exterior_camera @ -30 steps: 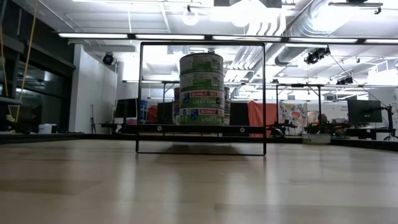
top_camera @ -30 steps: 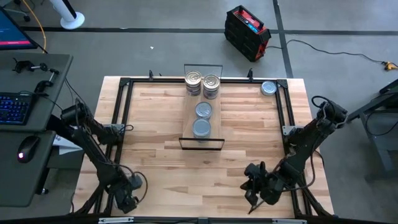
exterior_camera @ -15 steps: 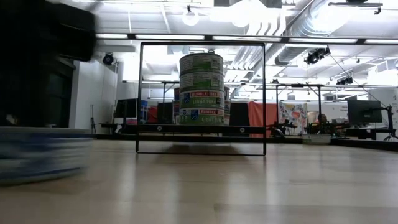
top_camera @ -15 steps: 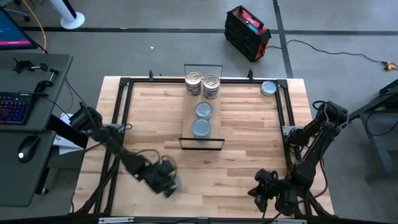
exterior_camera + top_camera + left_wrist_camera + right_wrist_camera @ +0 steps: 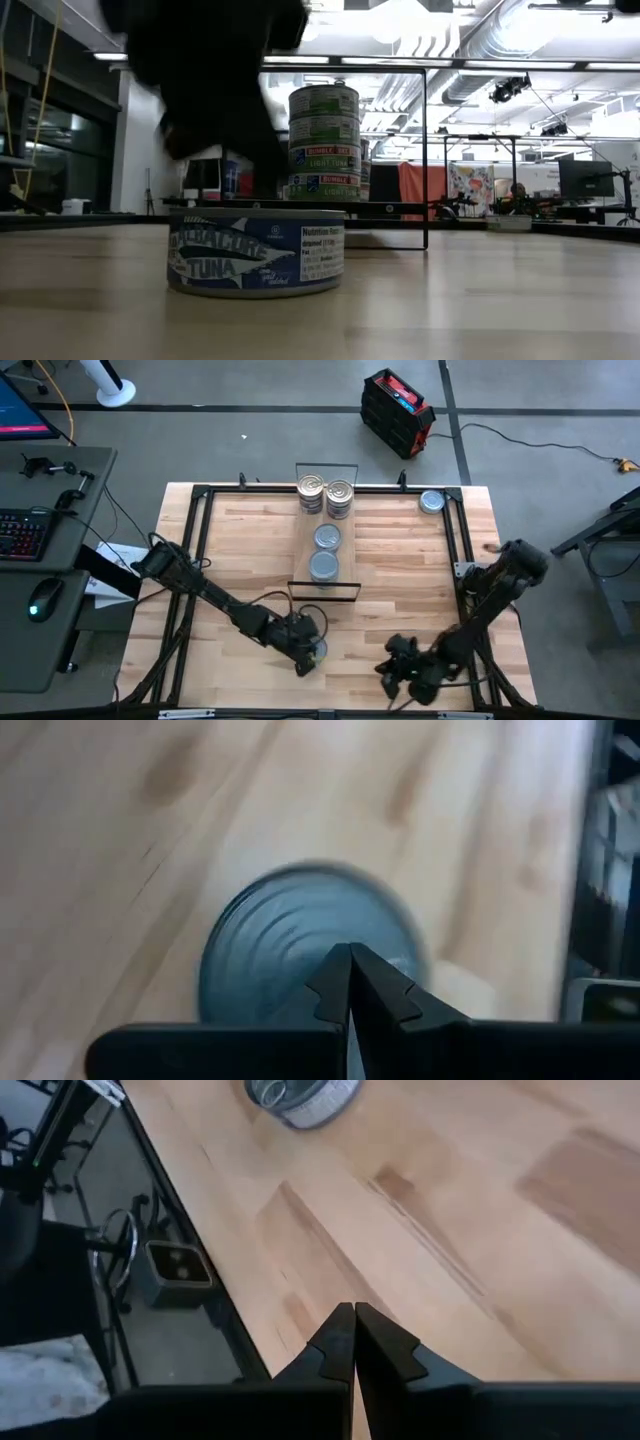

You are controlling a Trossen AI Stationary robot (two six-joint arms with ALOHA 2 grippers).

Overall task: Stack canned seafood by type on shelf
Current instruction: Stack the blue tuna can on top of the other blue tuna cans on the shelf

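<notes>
Closed fingertip to fingertip, the left gripper [image 5: 304, 651] is seen low over the near middle of the large light-wood tabletop [image 5: 240, 560], with nothing clamped between its fingers; a flat round blue tuna tin with a pale blue-grey top [image 5: 317, 650] sits on the tabletop just beside it, on its right. In the left wrist view that same tin [image 5: 300, 950] lies directly beyond the meeting fingertips. The right gripper [image 5: 398, 672] is likewise closed on nothing and is held near the table's near edge, right of centre.

The long light-wood plank shelf with thin black wire end frames [image 5: 326, 582] runs from the far edge toward the centre. On it are carried two stacks of tins with shiny ring-pull lids [image 5: 326, 491] at the far end and two blue-grey-topped stacks [image 5: 325, 552] nearer. One more blue-grey tin [image 5: 432, 502] rests alone at the far right corner. Bare wood is left open between the shelf's near frame and both grippers.
</notes>
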